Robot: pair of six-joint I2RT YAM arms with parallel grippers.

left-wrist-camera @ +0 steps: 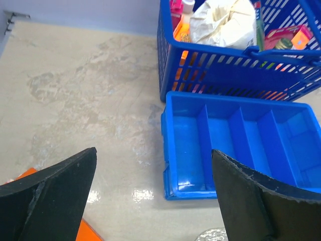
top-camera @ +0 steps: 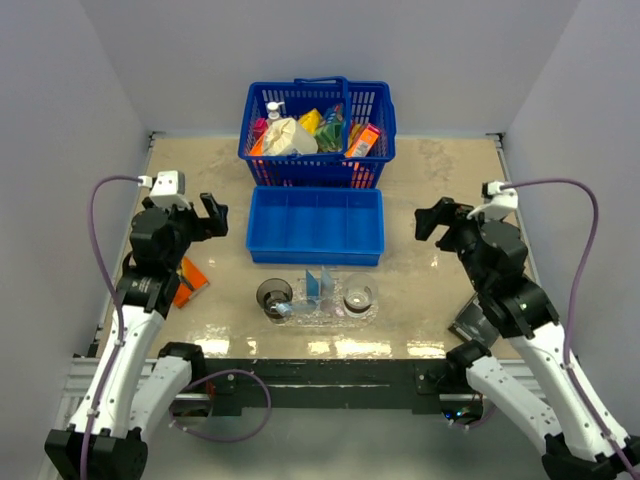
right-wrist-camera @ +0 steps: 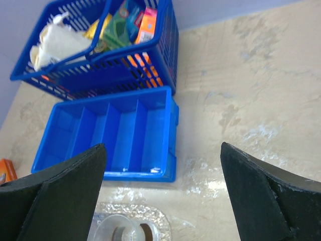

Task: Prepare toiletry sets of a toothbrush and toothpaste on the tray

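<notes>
Directions are read on the top view: 12 o'clock is the far table edge, 6 o'clock is my two bases.

1. Left gripper (top-camera: pixel 213 218): the jaws are spread wide and hold nothing. It hangs above the table at 10 o'clock of the tray. In its wrist view, only bare tabletop and the left end of the bin show between the fingers.
2. Right gripper (top-camera: pixel 430 222): the jaws are spread wide and empty. It hangs at 2 o'clock of the tray.
3. Tray (top-camera: pixel 325 317): it lies near the 6 o'clock table edge, between my two arms and clear of both grippers.
4. Tray contents:
   - A dark cup (top-camera: pixel 273 293) sits at the tray's 9 o'clock end.
   - A clear cup (top-camera: pixel 358 297) sits toward its 3 o'clock end.
   - The toothpaste (top-camera: pixel 320 284), pale blue, stands between the two cups.
   - A small pale item (top-camera: pixel 284 309) lies at 5 o'clock of the dark cup. It is too small to identify.
5. Bin (top-camera: pixel 316 224): blue and divided, it sits just beside the tray at 12 o'clock.
6. Basket (top-camera: pixel 316 150): blue and handled, it sits at 12 o'clock of the bin. It holds a pump bottle (top-camera: pixel 273 108), a crumpled pale bag (top-camera: pixel 288 137) and coloured packets.
7. Orange packet (top-camera: pixel 188 282): it lies at 9 o'clock of the tray, beside my left arm.
8. Dark object (top-camera: pixel 470 322): it lies at 3 o'clock of the tray, partly hidden by my right arm.
</notes>
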